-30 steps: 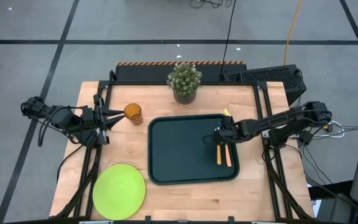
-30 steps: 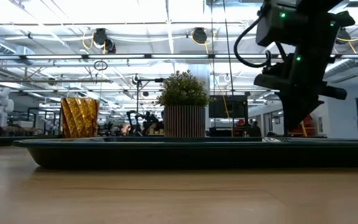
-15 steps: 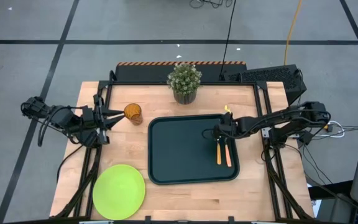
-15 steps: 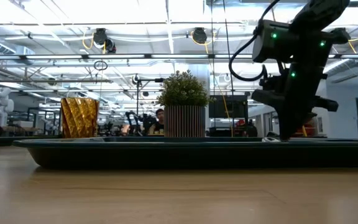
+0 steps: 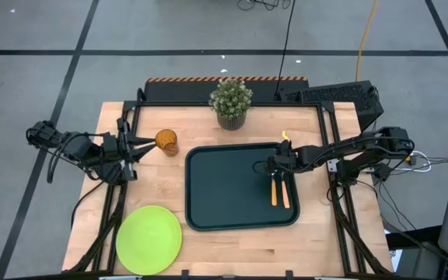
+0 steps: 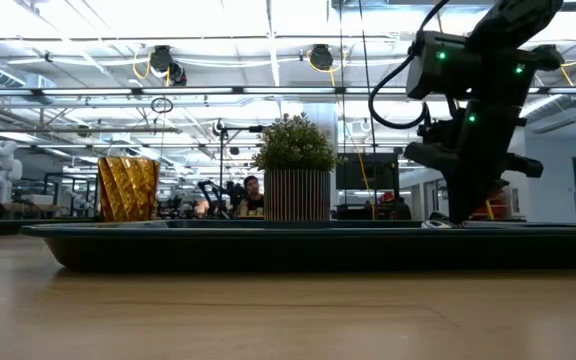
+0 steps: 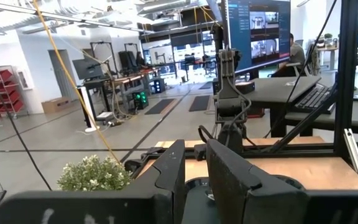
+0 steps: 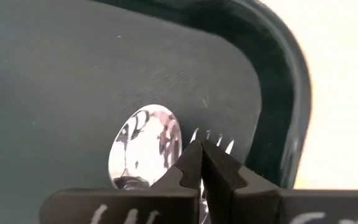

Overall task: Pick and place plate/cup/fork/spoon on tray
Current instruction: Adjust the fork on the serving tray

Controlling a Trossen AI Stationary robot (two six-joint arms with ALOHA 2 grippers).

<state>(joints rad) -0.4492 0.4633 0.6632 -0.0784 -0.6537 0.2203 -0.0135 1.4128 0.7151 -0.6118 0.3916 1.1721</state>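
The right tool (image 5: pixel 273 165), fingers pressed together, hovers over the silver spoon (image 5: pixel 274 189) and fork (image 5: pixel 285 190), which lie side by side on the dark tray (image 5: pixel 224 187), orange handles toward the table's front. The left tool (image 5: pixel 141 145) stands slightly spread high above the table.

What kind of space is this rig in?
Likely an open robotics lab or workshop: ceiling light strips overhead, workbenches with a large monitor behind, floor marked with dark tape lines.

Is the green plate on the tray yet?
No, the plate lies on the bare table, outside the tray near its lower-left corner.
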